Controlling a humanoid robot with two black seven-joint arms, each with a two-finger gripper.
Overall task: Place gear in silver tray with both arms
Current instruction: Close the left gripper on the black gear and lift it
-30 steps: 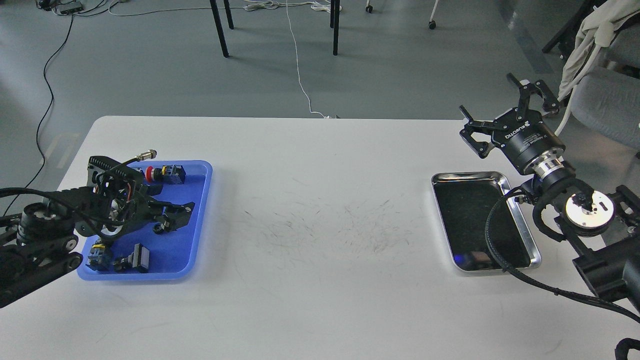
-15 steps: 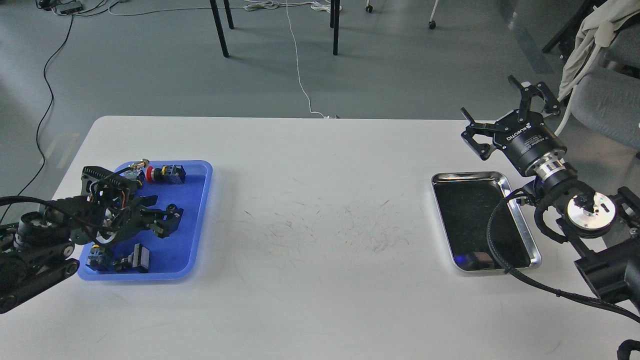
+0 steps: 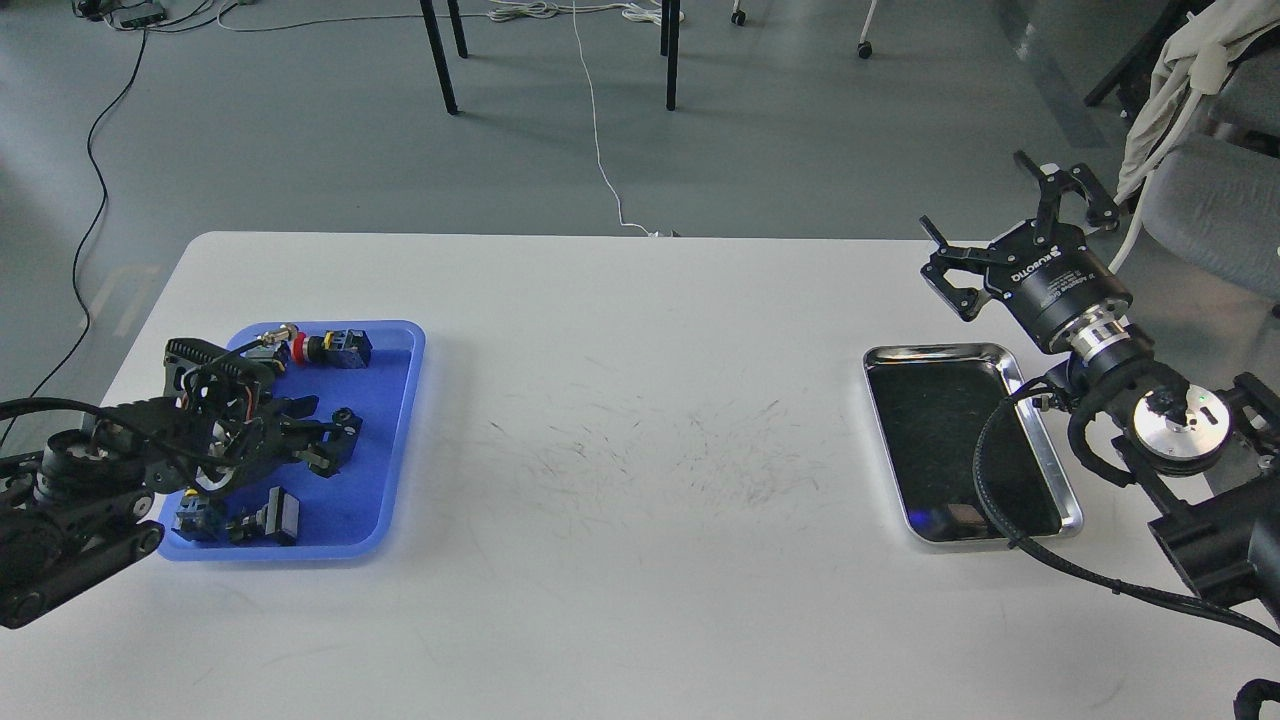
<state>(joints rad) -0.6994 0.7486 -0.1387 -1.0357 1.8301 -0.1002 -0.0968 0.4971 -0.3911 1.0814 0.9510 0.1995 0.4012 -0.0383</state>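
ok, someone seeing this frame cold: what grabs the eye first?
Probably the blue tray at the table's left, cluttered with small parts, including one with a red button, and the left gripper low over it. Next, the shiny silver tray at the right, with no parts in it. The right gripper hangs spread open above and beyond its far end.

The left hand (image 3: 325, 440) hides part of the blue tray (image 3: 405, 400) beneath it. Small parts (image 3: 235, 520) just below the hand are too small to identify.
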